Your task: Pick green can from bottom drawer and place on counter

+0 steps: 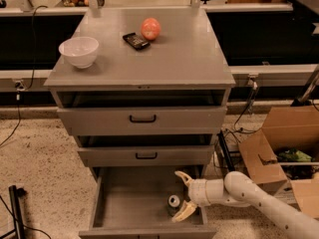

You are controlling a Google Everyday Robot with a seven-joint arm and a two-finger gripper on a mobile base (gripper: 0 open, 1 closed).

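Fig. 1. I see the gripper (176, 196) at the front right corner of the bottom drawer (127, 203), jaws spread, with the green can (173, 203) upright between them, not yet clasped.

On the bench (174, 66), a bowl (79, 51) sits left; a flat device (135, 40) and a round fruit (150, 28) lie side by side further back. In the bottom drawer (119, 203) below, the can (173, 202) stands right of centre, the gripper (178, 196) beside it, fingers (183, 213) before and behind.
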